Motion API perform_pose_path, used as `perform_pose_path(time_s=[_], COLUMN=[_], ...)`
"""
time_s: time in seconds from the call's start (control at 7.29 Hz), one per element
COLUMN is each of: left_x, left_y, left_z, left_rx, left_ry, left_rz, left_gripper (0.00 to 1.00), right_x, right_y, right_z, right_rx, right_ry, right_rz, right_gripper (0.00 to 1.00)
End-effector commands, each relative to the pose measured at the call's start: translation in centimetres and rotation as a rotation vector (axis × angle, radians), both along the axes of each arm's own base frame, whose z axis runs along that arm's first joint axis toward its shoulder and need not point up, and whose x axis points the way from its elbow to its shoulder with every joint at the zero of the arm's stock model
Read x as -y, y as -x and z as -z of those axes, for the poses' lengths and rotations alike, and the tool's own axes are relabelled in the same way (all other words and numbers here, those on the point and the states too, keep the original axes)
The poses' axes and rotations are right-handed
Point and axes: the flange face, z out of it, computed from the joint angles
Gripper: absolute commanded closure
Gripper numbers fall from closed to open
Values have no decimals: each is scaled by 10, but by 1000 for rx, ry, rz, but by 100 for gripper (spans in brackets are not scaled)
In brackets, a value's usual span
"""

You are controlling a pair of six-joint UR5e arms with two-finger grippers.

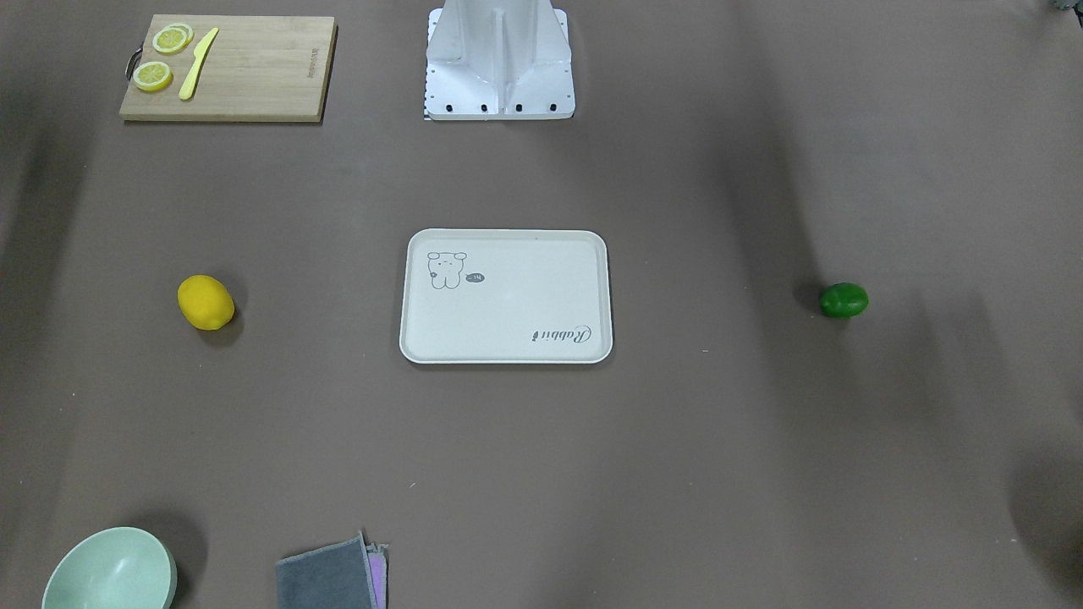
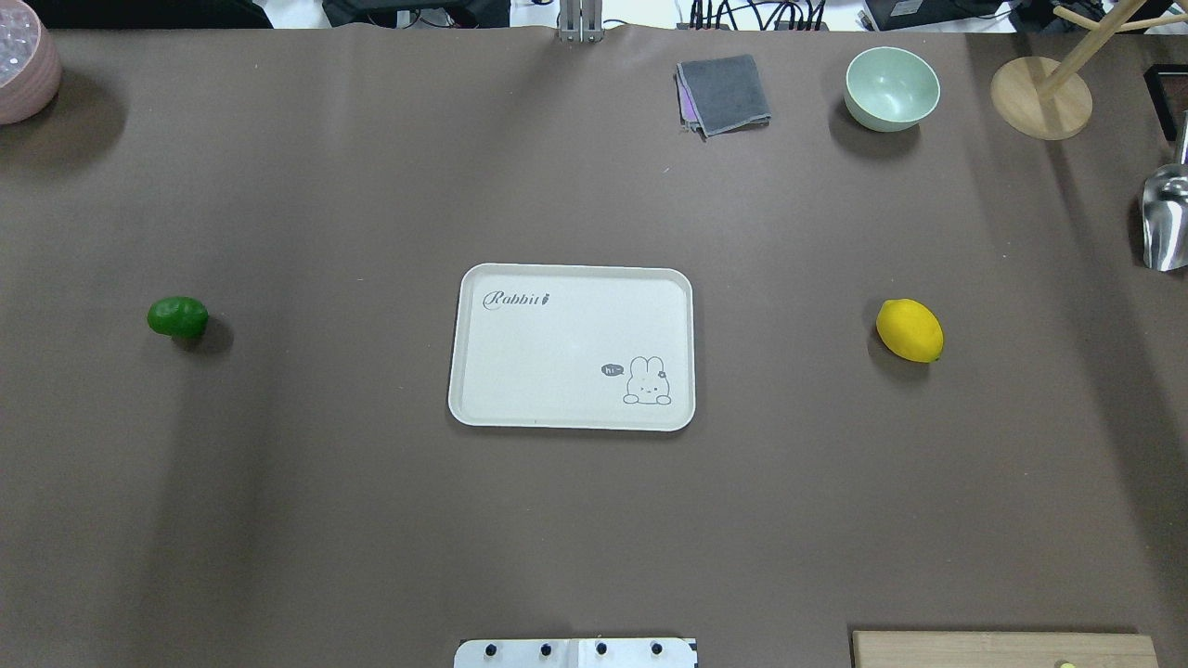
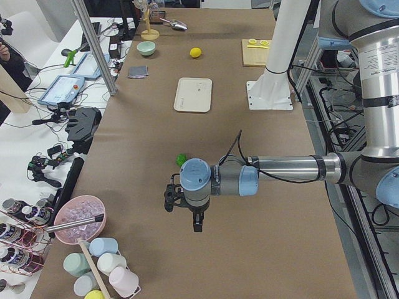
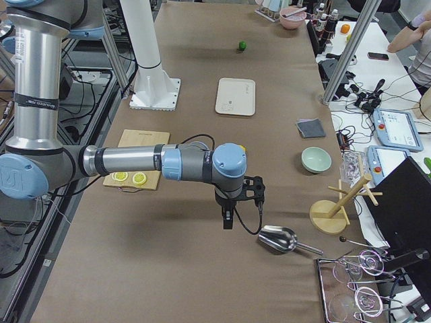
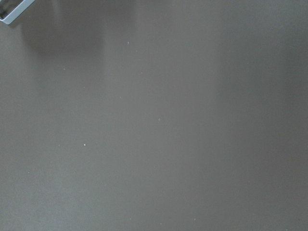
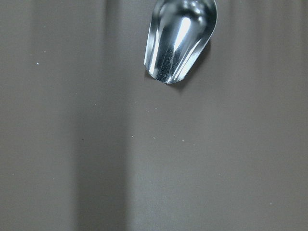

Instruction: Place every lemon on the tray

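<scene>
The off-white tray [image 2: 571,315] with its rabbit drawing lies empty at the table's middle, also in the front-facing view [image 1: 506,313]. The yellow lemon [image 2: 910,330] lies on the table to its right, well apart from it. The dark green lemon [image 2: 177,316] lies far to its left. My left gripper [image 3: 187,215] hangs above the table near the green lemon [image 3: 181,159], and my right gripper [image 4: 229,219] hangs near a metal scoop [image 4: 277,239]. They show only in the side views, so I cannot tell whether they are open or shut.
A wooden cutting board [image 1: 254,76] with lemon slices and a yellow knife lies by the robot base [image 1: 499,63]. A mint bowl [image 2: 892,88], grey cloth [image 2: 724,93], wooden stand [image 2: 1039,97] and the scoop [image 2: 1165,218] sit at the far right. A pink bowl [image 2: 23,65] is far left.
</scene>
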Motion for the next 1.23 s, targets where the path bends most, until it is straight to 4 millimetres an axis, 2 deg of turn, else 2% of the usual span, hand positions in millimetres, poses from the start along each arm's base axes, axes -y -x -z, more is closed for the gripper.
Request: perform_pose_path(time_s=[0.0,0.27,0.41,0.55,0.69,0.82,0.96,1.1], left_x=[2,6,25,57,72,99,122,132], left_y=[-7,-11,-17,-41,-68,-108,-138,-177], left_z=[1,2,12,42,55,89,121,145], left_rx=[-2,-1,-2,-4,-19,-26,-36,-39], left_ry=[-5,40,26,27,43,38,73,89], left_rz=[-21,-28,-34,-19,-28,-44,-11,-25], left_gripper=[2,2,2,2,2,2,2,2], right_x=[-3,-3,-2,2,6,10,28,45], right_y=[0,0,1,2,14,30,44,71], right_z=[-2,-2,-1,3,4,7,25,44], right_rx=[0,0,1,3,1,15,33,54], right_ry=[3,2,3,-2,0,0,-13,-7], right_rz=[2,1,0,0,23,51,55,69], right_gripper=[1,1,1,1,1,1,1,1])
